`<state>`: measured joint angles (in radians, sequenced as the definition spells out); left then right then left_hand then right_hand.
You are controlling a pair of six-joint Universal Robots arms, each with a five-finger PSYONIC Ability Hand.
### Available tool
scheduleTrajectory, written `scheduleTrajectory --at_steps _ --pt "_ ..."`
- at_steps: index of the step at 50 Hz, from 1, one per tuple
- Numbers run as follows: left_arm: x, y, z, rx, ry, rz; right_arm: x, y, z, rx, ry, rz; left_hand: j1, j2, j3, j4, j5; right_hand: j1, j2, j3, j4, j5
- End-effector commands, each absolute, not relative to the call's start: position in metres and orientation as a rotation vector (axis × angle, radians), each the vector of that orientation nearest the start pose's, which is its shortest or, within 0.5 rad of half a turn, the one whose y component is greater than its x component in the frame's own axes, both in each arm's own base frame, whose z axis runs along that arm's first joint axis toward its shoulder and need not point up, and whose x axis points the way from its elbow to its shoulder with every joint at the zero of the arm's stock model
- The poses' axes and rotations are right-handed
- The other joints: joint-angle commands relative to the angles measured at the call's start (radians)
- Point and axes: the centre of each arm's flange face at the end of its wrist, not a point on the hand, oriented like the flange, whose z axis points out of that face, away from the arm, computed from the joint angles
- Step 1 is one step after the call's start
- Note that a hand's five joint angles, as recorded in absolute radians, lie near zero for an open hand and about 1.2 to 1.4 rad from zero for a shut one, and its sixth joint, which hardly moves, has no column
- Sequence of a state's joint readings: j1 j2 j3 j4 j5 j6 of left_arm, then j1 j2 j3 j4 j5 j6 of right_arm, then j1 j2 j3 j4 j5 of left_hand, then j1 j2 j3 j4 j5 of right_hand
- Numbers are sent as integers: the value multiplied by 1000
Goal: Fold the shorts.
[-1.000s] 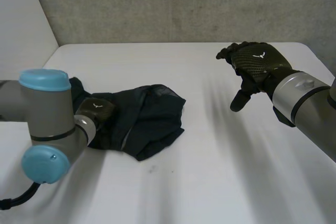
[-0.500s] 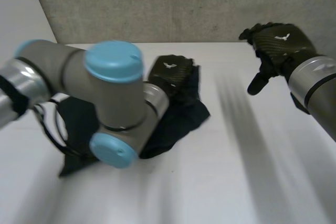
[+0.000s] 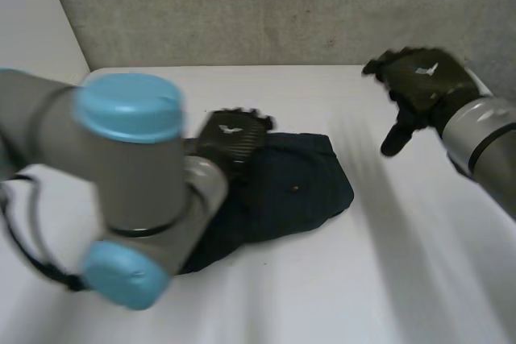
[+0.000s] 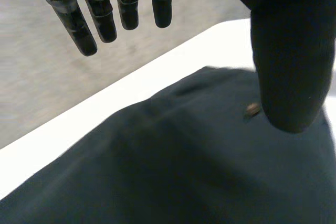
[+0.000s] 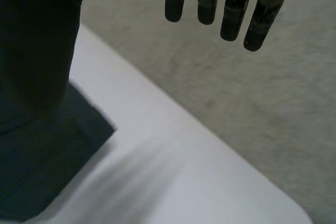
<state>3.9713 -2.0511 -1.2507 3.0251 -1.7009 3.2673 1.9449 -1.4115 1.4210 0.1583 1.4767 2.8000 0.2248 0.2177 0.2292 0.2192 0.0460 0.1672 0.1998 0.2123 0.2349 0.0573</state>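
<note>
The dark shorts (image 3: 298,191) lie fairly flat in the middle of the counter (image 3: 403,279). The left hand (image 3: 230,136) is at their 10 o'clock edge, fingers (image 4: 79,24) straight and wide, holding nothing. The right hand (image 3: 419,82) hangs well apart at 2 o'clock, its fingers (image 5: 231,9) also straight and empty.

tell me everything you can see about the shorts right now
The shorts are dark navy cloth, soft and matte, lying rumpled but fairly flat on the white table, left of its middle. A small brownish stud shows on the top layer. The right hand is well clear of them. The left hand is over their far edge, fingers straight, not gripping.
</note>
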Motion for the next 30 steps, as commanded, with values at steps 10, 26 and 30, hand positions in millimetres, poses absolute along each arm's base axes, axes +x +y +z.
scheduleTrajectory --at_steps 10,26,30 --pt "-223 -191 167 666 2664 -1514 269 -262 183 -1114 2133 -1757 33 40 28 38 37 70 38 25 3 6" --pt "-220 -185 142 670 2657 -1511 290 -272 128 -1049 2131 -1678 162 169 157 168 166 742 709 697 674 677" --pt "-221 -189 138 669 2651 -1514 292 -276 129 -1034 2124 -1689 177 184 172 182 181 1229 1196 1184 1161 1164"
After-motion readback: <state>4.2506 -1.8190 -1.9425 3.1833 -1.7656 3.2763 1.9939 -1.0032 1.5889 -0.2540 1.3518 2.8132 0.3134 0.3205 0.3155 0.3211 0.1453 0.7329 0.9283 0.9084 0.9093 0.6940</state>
